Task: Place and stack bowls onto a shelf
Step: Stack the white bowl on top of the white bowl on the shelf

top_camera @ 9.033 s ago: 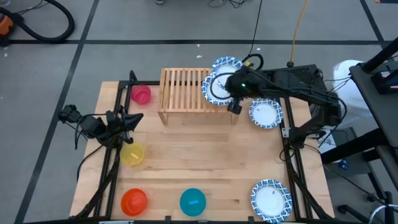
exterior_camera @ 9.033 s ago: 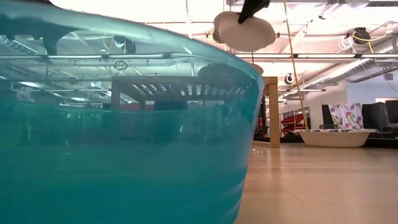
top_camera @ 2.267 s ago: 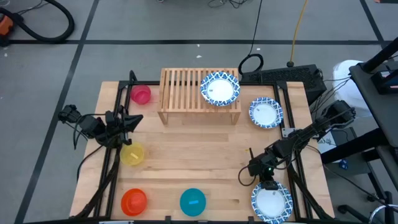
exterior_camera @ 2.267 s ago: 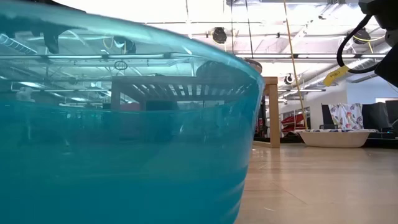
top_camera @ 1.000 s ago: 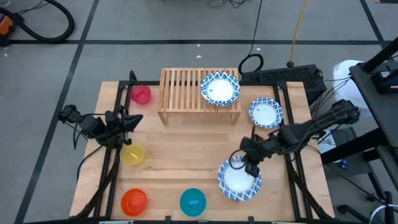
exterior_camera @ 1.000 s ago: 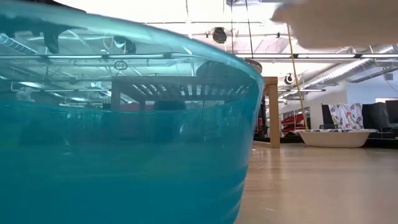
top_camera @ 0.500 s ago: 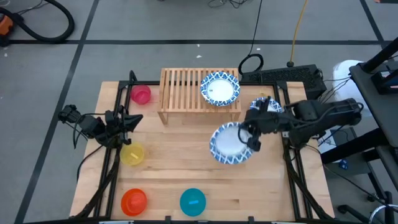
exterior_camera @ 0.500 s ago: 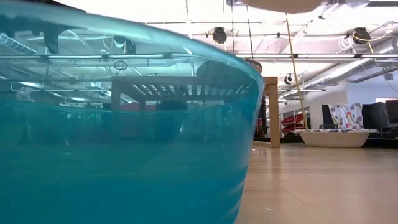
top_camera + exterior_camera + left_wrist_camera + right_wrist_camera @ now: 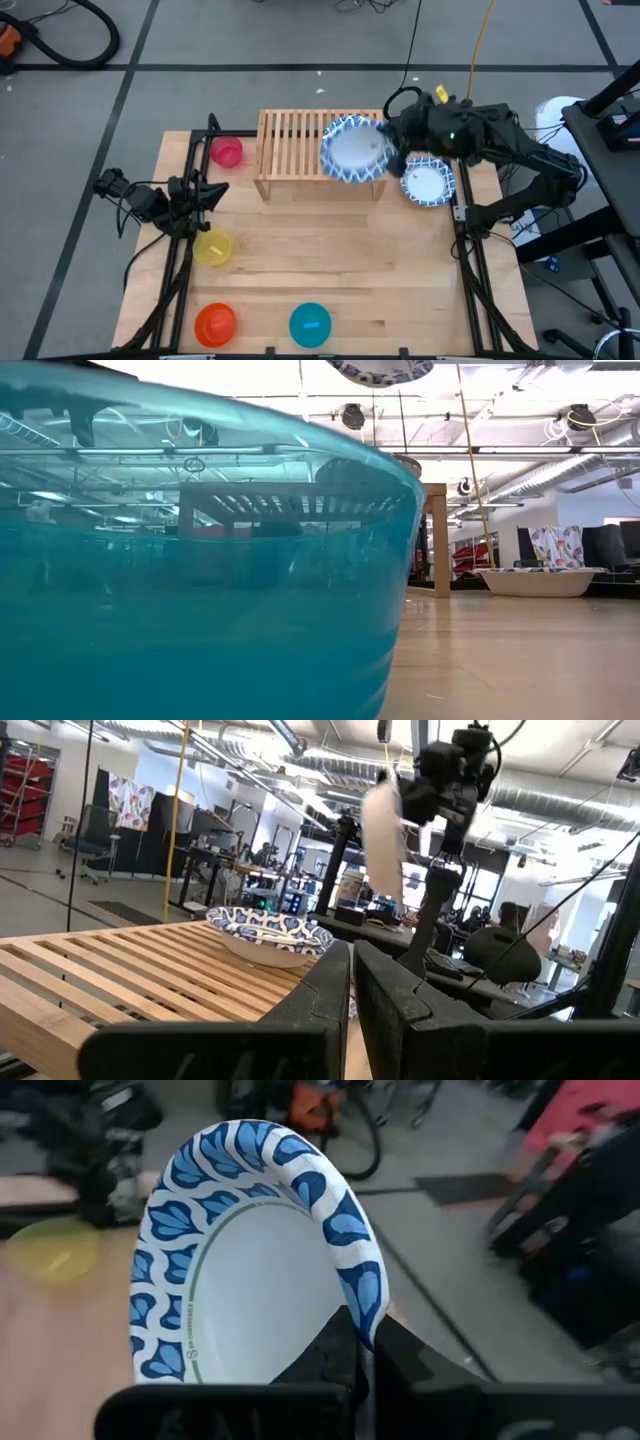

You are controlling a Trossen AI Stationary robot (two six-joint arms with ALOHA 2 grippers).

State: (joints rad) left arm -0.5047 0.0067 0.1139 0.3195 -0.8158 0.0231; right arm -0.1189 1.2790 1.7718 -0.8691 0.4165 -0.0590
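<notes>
Overhead, right gripper [image 9: 398, 150] pinches blue-patterned bowl [image 9: 355, 150] by its rim above shelf [image 9: 290, 148]; thin three-o'clock edge-grip risks slipping.

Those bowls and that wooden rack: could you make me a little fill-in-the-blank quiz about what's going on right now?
1. The right gripper holds a ____-patterned bowl by its rim.
2. That bowl hangs above the wooden ____, where another patterned bowl already rests.
3. The pink bowl sits beside the robot's ____ arm.

Missing words: blue; shelf; left
</notes>
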